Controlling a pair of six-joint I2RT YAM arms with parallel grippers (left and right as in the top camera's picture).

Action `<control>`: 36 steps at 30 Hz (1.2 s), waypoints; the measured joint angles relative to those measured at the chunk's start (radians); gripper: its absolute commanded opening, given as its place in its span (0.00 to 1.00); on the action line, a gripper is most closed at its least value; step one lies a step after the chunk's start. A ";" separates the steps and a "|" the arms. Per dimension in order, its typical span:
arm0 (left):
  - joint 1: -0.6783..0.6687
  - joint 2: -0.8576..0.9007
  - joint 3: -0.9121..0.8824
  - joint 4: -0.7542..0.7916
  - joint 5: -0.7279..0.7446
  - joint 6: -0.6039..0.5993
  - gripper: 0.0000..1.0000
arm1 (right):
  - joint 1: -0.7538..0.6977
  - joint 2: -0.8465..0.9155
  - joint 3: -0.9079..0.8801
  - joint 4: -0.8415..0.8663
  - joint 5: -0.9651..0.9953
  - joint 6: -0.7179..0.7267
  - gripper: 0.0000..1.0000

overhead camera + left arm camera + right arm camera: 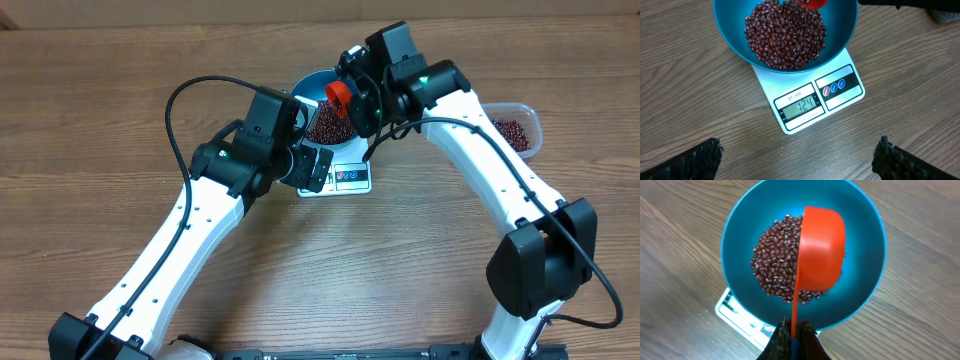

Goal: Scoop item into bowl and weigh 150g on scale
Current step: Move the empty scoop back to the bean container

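Note:
The blue bowl point(312, 88) stands on the white scale point(352, 178), holding a heap of red-brown beans point(785, 32). The scale's point(770, 85) display reads 124. My right gripper point(796, 329) is shut on the thin handle of a red scoop point(821, 247). The scoop hangs over the bowl point(740, 245), tipped on its side above the beans point(772, 267). My left gripper point(800, 155) hovers open over bare wood in front of the scale, with nothing between its fingers point(695, 160). In the overhead view the left gripper point(313, 170) sits at the scale's near left edge.
A clear plastic tub point(527, 118) with more beans stands on the table to the right, beyond the right arm. Black cables loop off both arms. Bare wooden table lies all around.

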 measured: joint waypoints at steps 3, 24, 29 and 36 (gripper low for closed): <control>0.000 0.000 0.000 0.000 0.000 0.000 1.00 | 0.018 -0.002 0.000 0.002 0.052 -0.008 0.04; 0.000 0.000 0.000 0.000 0.000 0.000 1.00 | 0.054 -0.002 0.000 0.015 0.131 -0.029 0.04; 0.000 0.000 0.000 0.000 0.000 0.000 1.00 | 0.053 -0.002 0.001 -0.031 0.092 -0.067 0.04; 0.000 0.000 0.000 0.000 0.000 0.000 1.00 | 0.053 -0.002 0.001 -0.006 0.070 -0.078 0.04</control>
